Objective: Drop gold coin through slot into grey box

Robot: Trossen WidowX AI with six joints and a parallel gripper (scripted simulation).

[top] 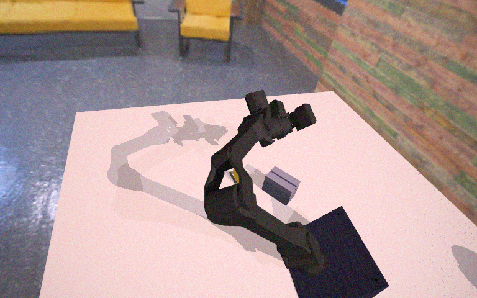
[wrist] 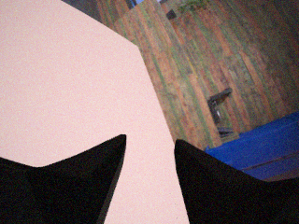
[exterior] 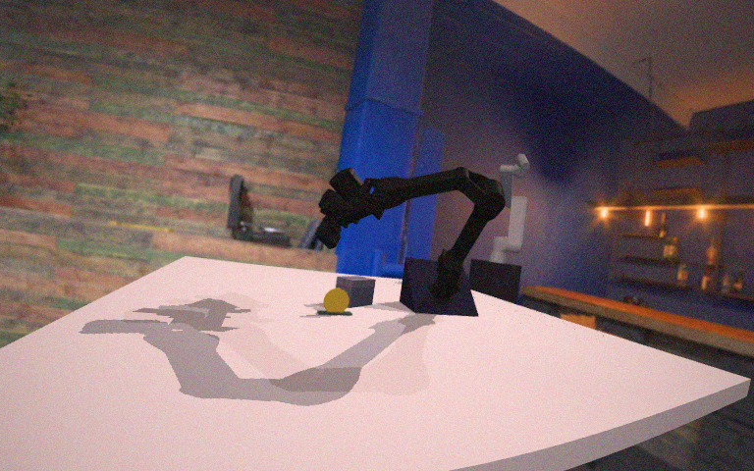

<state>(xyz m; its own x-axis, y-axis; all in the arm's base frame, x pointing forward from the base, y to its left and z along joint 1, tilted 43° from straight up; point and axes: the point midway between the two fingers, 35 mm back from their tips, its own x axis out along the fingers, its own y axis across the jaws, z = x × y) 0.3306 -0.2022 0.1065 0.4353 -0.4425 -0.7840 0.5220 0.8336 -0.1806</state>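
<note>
The gold coin [top: 236, 176] [exterior: 336, 299] stands on edge in the dark-green holder [exterior: 343, 313]. In the top view the arm hides part of both. The closed grey box [top: 279, 187] [exterior: 362, 290] stands beside them, with the narrow dark slot visible in its lid in the top view. My gripper [wrist: 151, 144] is partly open, with nothing between its fingertips in the wrist view. It hangs high above the table, well away from the coin and past the box from the arm's base. Its fingertips are hard to make out in the top and exterior views. Coin, holder and box are out of the wrist view.
The dark base block [top: 345, 243] [exterior: 419, 291] under the arm stands near the box. The pale table [top: 97, 236] [exterior: 486, 402] [wrist: 70, 93] carries the arm's shadows. The table's far edge and the wooden wall beyond it show in the wrist view.
</note>
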